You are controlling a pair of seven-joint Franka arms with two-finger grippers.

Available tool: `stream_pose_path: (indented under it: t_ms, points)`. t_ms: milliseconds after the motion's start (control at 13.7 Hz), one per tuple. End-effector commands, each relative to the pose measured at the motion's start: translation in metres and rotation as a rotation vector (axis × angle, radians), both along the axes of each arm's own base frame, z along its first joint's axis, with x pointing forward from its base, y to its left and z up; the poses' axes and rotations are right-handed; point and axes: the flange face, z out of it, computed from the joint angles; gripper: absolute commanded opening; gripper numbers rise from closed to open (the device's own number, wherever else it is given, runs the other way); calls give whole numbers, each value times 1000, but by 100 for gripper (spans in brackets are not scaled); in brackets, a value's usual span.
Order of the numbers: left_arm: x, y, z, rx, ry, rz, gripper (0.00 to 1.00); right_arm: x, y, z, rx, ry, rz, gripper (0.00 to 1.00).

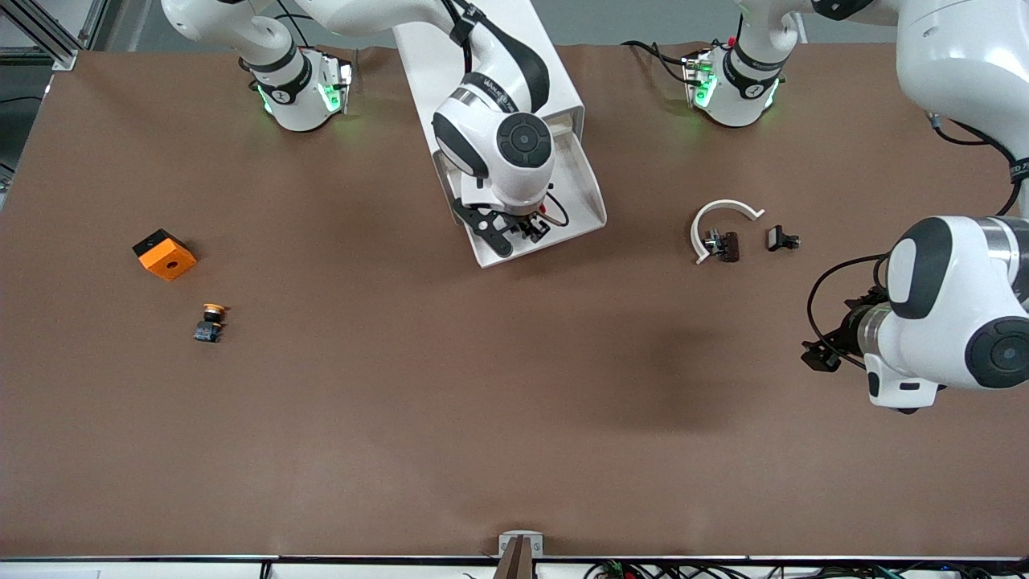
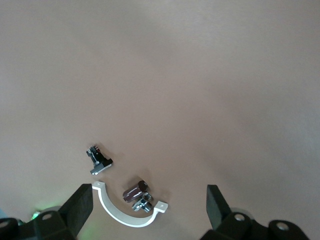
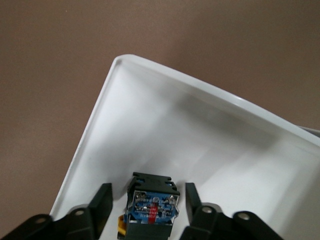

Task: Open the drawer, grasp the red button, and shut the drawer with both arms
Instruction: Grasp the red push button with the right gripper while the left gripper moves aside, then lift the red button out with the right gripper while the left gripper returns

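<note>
From the front, the right hand (image 1: 514, 229) hangs inside the pulled-out drawer (image 1: 591, 211); the left hand (image 1: 821, 355) moves over bare bench (image 1: 514, 418), fingers spread.

Right wrist view: the button (image 3: 151, 205) sits between the parted fingers (image 3: 100, 205) (ungripped, blue-black body showing).
</note>
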Motion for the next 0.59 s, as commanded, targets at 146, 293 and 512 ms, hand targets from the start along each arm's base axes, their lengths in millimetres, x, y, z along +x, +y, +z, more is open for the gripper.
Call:
stream_pose_path:
  t_ms: [146,293,512]
  points:
    - [-35,-31,27,-68,-31,-228,100,3,3,2,18,15,-7,31]
    - [-60,-53,25,-93,-74,-331,100,2,4,2,18,15,-6,12]
    - [-92,-81,11,-115,-123,-447,100,4,3,5,20,13,-10,6]
